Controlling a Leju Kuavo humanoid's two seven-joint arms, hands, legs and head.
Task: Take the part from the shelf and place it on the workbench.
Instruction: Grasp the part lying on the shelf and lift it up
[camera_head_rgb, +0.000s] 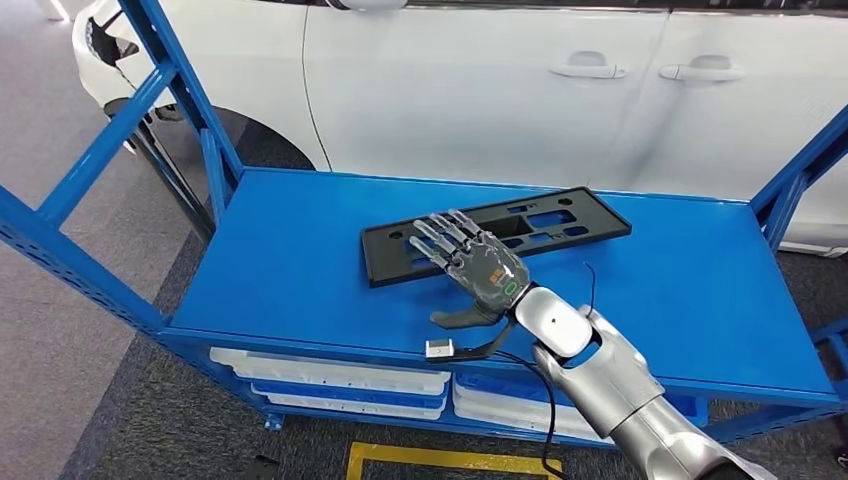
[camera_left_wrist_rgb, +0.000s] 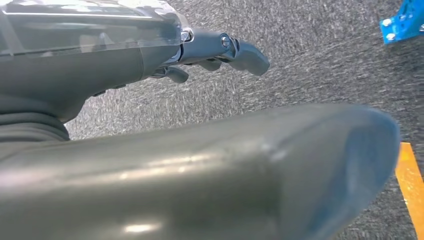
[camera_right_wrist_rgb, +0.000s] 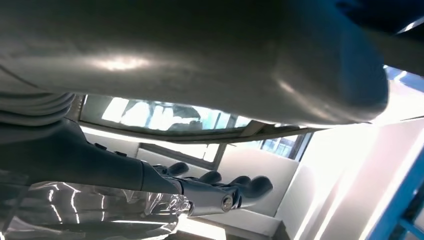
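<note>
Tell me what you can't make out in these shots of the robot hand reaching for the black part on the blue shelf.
- Head view: the right robot hand covers the middle of the black part, so contact underneath is hidden.
- Right wrist view: the thick thumb blocks most of the picture, and glare washes out the rest.
- Left wrist view: the left robot hand hangs over the floor; its thumb hides much of the frame.

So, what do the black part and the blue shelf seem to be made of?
The black part looks like moulded plastic with a matte finish: thin, flat, with clean rectangular cut-outs and no shine. The blue shelf looks like painted sheet metal: smooth, even colour, soft reflections, folded front edge. Neither can be confirmed by look alone.
</note>
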